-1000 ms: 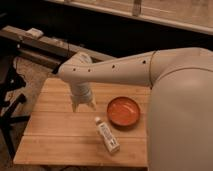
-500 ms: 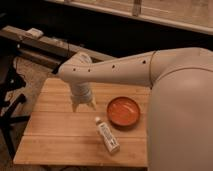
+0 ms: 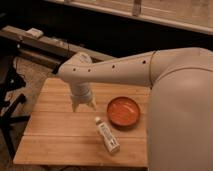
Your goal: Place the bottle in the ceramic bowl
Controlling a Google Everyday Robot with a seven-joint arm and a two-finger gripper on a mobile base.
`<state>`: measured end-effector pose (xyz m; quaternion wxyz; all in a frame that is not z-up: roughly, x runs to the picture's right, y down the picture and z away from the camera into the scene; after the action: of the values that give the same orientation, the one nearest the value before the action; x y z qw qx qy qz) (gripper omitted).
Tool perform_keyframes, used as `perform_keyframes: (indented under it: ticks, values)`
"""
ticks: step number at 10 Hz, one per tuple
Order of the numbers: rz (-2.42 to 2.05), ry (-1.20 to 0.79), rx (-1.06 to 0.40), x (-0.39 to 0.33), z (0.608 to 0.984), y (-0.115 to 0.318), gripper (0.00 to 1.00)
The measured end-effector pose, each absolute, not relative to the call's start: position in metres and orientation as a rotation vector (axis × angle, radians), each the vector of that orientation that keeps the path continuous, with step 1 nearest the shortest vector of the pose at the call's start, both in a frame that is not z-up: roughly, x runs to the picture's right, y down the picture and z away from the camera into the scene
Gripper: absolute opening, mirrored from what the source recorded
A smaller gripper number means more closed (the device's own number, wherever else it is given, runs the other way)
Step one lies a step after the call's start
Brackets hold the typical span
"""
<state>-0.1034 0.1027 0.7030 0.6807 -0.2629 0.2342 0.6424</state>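
The bottle (image 3: pixel 107 137) is lying on its side on the wooden counter (image 3: pixel 50 142), outside the bowl (image 3: pixel 123 112). Its narrow cap is pointing toward the back left and its base is pointing toward the front right edge. The label is facing up, though its print is too blurred to read. The bowl is sitting upright just behind and to the right of the bottle, close to its cap end; the two are not touching. Nothing is lying inside the bowl.

The hand (image 3: pixel 83 104) is hanging over the counter to the left of the bowl and behind the bottle, pointing straight down. It is holding nothing, and it is standing apart from both the bottle and the bowl. It is partly open. The pale arm (image 3: pixel 115 74) is reaching in from the right, running across above the back of the counter and bending down at the wrist. The robot's large rounded body (image 3: pixel 182 120) is filling the right side of the view and covering the counter's right end.
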Motion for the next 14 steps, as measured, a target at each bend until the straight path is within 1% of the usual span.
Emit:
perform_keyframes:
  ticks: [4,6,9,14]
  values:
    - [1.441,0.525,-0.59,-0.104,0.703,0.103,0.65]
    - [1.415,0.503,-0.601,-0.097,0.699,0.113,0.65]
    - [1.398,0.506,-0.62,-0.075,0.699,0.147,0.65]
    - [1.405,0.605,-0.686,-0.038,0.714,0.211,0.65]
